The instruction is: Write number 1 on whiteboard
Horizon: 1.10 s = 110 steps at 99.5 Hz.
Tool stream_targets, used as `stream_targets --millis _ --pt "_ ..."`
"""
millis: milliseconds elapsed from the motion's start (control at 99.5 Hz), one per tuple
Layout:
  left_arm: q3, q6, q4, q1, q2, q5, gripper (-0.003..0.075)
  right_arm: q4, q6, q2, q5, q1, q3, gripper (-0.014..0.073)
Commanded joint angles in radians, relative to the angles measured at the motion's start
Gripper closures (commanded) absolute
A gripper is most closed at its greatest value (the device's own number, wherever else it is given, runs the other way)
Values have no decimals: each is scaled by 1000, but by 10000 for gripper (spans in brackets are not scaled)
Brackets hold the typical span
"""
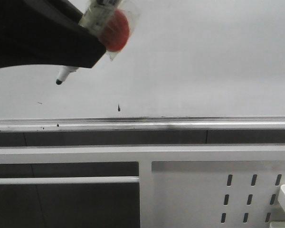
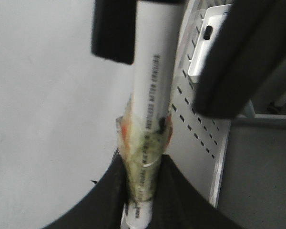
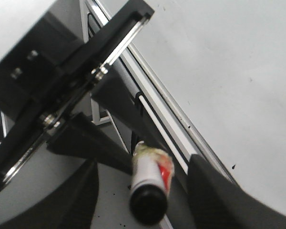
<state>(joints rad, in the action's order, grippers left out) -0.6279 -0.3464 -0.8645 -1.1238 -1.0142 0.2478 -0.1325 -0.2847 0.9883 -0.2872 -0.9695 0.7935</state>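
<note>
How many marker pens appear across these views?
1. The marker is held by the left gripper, at the left of the whiteboard in the front view; both wrist views show this same pen. Others may lie offscreen.

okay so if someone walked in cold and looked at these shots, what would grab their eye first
Probably the left gripper, a big black shape in the front view's upper left, shut on a white marker with its dark tip hanging bare just off the whiteboard. Next, the red blob wrapped in clear tape on the marker's barrel. The board looks nearly blank: only a short dark drip mark above the silver ledge, no number stroke visible.
</note>
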Motion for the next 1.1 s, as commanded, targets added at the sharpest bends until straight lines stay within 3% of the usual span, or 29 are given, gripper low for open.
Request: stream_targets --millis 0,171,311,372,452,593,753,854,974,1095 --pt "-35 -2 -31 -22 8 -23 607 3 -12 -5 83 1 38 224" --pt "-35 -2 -39 -24 5 0 607 3 -12 -2 76 1 38 243" --pt "-35 -2 -44 -24 5 6 607 3 -12 -2 61 1 38 339" --pt "-35 -2 -44 -24 5 6 607 3 -12 -2 56 1 38 451" --pt "-35 -2 -44 -24 5 6 606 6 -12 -2 54 1 38 669" --pt "-35 -2 -44 -24 5 8 567 23 -12 -2 52 1 38 664" --pt "-41 -12 -40 -24 5 4 363 45 -10 -1 23 1 36 664" --pt "-41 -12 41 -24 23 22 254 59 -10 -8 30 5 34 664" --pt "-41 -12 140 -24 85 70 240 88 -10 -48 7 36 34 664" --pt "-41 -12 209 -33 189 143 259 124 -10 -112 -105 87 34 664"
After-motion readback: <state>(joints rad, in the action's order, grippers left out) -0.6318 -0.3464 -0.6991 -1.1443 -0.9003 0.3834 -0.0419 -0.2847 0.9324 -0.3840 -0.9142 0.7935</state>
